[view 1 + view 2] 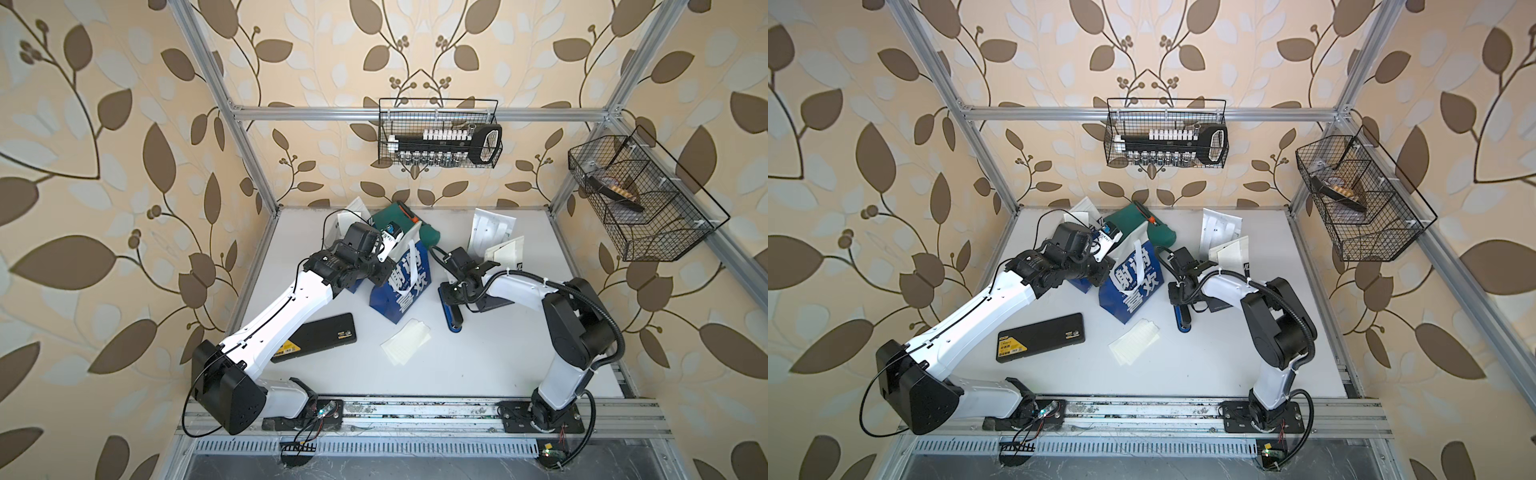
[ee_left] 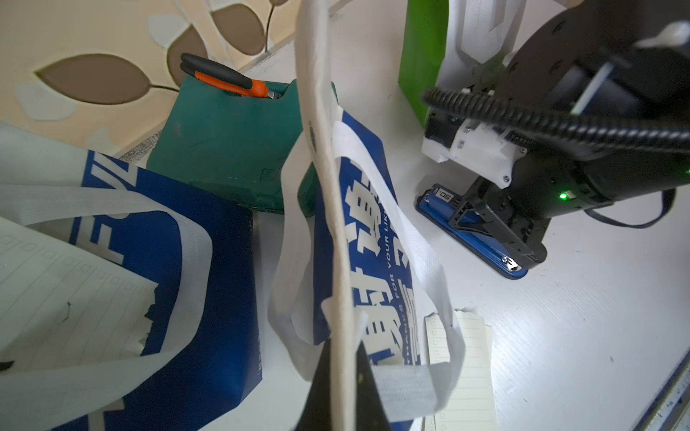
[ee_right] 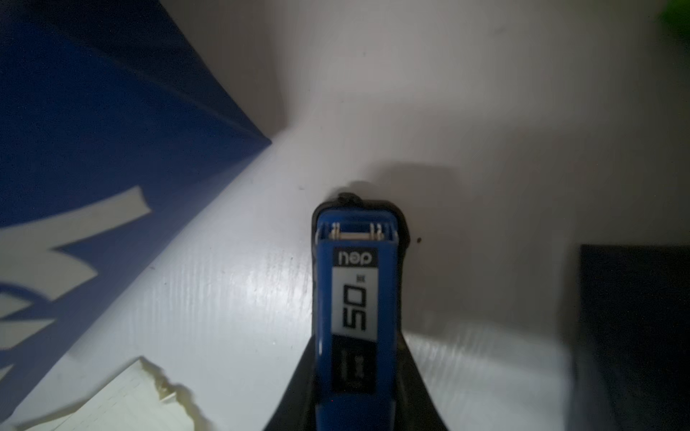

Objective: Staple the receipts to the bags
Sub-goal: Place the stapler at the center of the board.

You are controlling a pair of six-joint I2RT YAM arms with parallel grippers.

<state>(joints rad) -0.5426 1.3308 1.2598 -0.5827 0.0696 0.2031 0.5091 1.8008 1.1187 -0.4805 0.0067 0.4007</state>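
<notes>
Receipts (image 1: pixel 405 343) lie in a small loose pile on the white table (image 1: pixel 498 365), near the front and in the middle. A black box (image 1: pixel 328 332) with a yellow label lies to their left, partly under the left arm.

The left arm starts at the front rail and leans forward and up over the table. It bends at the wrist. Its gripper (image 2: pixel 343 388) sits by the top of a blue bag (image 1: pixel 399 286). The fingers are pressed together on the bag's thin cream rim. The rim runs along the bag's top, above the white letters. The bag leans with its front facing up, and its base is just beside the pile.

The right arm rises from the front rail and folds at a high elbow on the right. From there it reaches left toward the middle, with the wrist pointing down. Its gripper (image 3: pixel 356 373) is clamped on a blue stapler (image 1: pixel 454 322), one finger on each side. The stapler lies flat on the table, near the bag's right side but not touching it.

A second blue bag (image 2: pixel 168 242) sits left of the first, under the left wrist. A lined slip (image 2: pixel 74 291) shows in front of it.

Behind them lies a green case (image 1: pixel 399 224) with orange pliers (image 1: pixel 406 211) on top. A green and white bag (image 2: pixel 422 56) is further back on the right.
</notes>
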